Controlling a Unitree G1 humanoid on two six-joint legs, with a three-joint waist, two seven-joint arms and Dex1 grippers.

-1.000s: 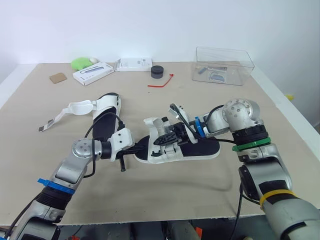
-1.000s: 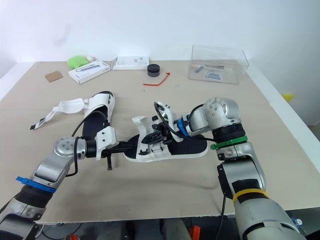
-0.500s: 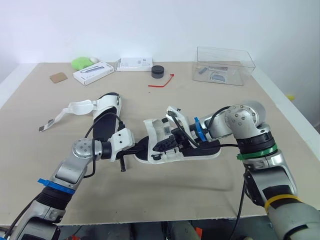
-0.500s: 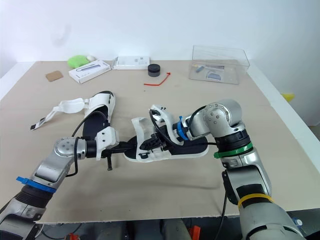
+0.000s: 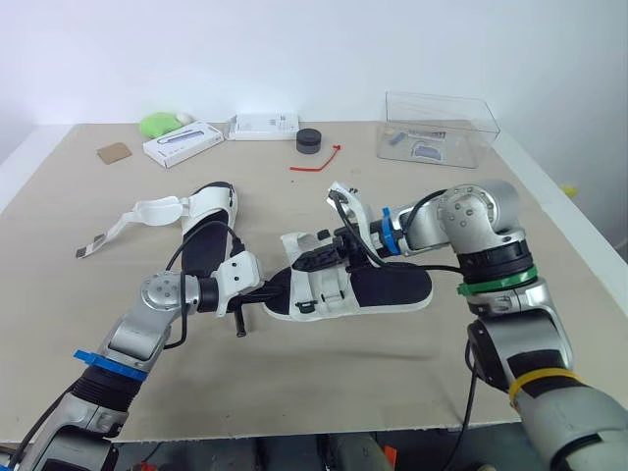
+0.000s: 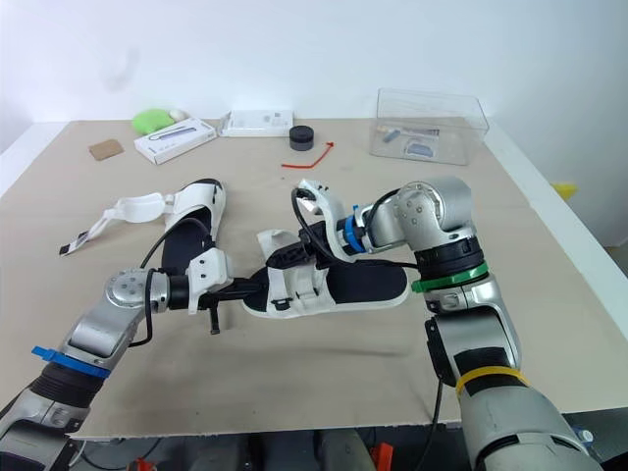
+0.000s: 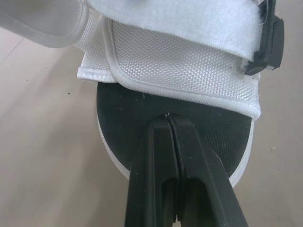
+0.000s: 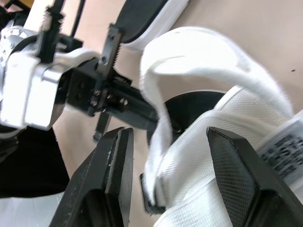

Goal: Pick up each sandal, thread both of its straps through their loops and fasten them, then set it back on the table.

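1. Left gripper (image 7: 169, 117): I see its fingers pressed together, with the tips touching the black insole at the toe of the near sandal (image 5: 392, 289).
2. Right gripper (image 8: 170, 135): I read its fingers as spread wide, straddling that sandal's white strap (image 8: 199, 47).
3. Near sandal: it lies flat at the middle of the table (image 5: 343, 392).
4. Second sandal (image 5: 211, 211): it lies farther left, with its strap splayed open.

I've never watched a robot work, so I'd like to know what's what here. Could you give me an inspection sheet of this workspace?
Surface: beige table.
Job's things: near sandal between the grippers, strap raised; far sandal, straps unfastened.
Clutter: clear box, white boxes, green object, black puck, red tie, cardboard piece.
Grippers: left gripper shut, tips at near sandal's toe; right gripper open around its strap.
Cables: black cable on right arm.
Surroundings: white wall.
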